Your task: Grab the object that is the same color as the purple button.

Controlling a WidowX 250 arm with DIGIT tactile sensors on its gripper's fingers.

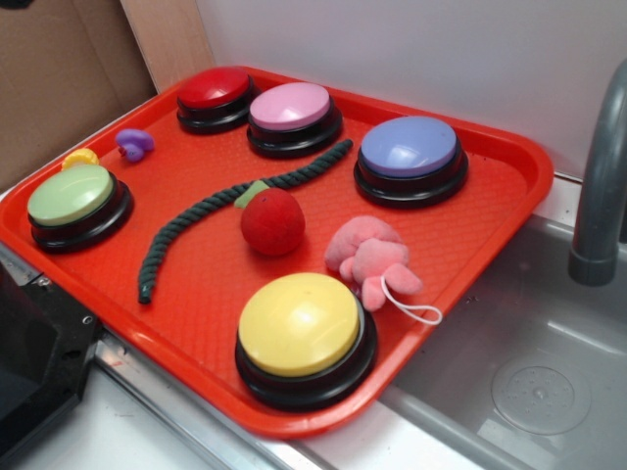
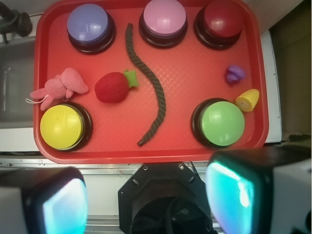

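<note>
A plain white wall [image 1: 411, 49] stands at the far side. To the far left a brown cardboard panel [image 1: 59, 78] leans beside a pale wooden board [image 1: 167, 34]. On the right lies a grey metal sink [image 1: 529, 362] with a round drain [image 1: 539, 392], and a grey faucet [image 1: 600, 176] curves above it. A white counter [image 1: 108, 436] runs along the near edge. The light is soft and even.

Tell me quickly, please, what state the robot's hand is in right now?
Hand: open and empty, its two fingers spread wide at the near edge of the red tray, well short of the purple toy.
</note>
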